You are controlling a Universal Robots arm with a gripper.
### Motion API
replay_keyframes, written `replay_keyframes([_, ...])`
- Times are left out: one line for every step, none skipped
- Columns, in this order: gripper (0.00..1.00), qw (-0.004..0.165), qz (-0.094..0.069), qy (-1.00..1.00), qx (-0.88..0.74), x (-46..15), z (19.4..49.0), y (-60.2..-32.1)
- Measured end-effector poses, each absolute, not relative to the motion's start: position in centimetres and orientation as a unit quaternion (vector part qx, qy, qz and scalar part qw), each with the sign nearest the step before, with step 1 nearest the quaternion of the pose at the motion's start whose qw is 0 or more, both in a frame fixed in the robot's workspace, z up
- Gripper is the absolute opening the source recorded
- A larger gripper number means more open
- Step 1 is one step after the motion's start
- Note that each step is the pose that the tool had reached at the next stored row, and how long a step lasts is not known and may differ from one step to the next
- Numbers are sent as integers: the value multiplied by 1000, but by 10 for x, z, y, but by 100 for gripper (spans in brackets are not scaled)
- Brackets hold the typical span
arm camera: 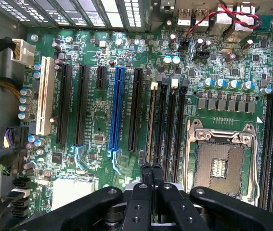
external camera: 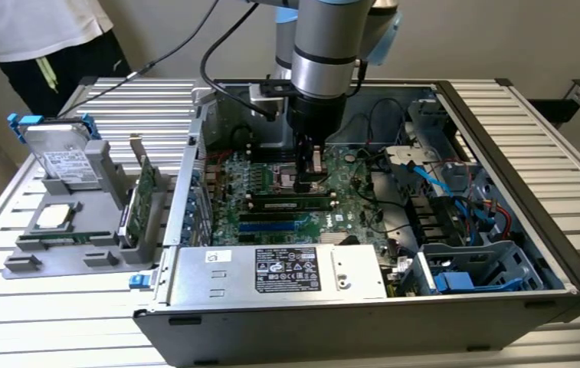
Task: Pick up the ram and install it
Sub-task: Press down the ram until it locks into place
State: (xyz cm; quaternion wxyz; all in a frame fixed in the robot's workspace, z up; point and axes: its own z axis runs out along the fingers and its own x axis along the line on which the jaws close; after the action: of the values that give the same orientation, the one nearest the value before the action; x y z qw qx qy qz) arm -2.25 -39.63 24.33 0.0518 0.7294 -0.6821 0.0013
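Now | end effector closed | holding nothing | above ram in slot

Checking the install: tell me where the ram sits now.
In the exterior view, the ram sits in a motherboard memory slot, directly under the shut claw; the wrist view shows it edge-on, just ahead of the claw, beside the open processor socket.

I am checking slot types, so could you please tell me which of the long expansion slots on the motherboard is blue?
The blue expansion slot stands among black slots, with one white slot further off.
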Motion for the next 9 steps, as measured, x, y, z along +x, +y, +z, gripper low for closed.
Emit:
replay_keyframes([10, 52, 1, -682, 729, -23, 243, -396])
replay_keyframes([10, 52, 1, -682, 729, -23, 243, -396])
replay_keyframes([10, 52, 1, -683, 728, -23, 243, -396])
replay_keyframes([10, 52, 1, -686, 726, -23, 243, -396])
replay_keyframes([10, 52, 0, -690, 722, -23, 244, -396])
replay_keyframes([10, 51, 0, -694, 718, -23, 244, -396])
replay_keyframes([10, 51, 0, -698, 714, -23, 244, -396])
replay_keyframes([10, 51, 0, -703, 710, -23, 244, -396])
replay_keyframes([10, 52, -1, -707, 705, -23, 244, -396])
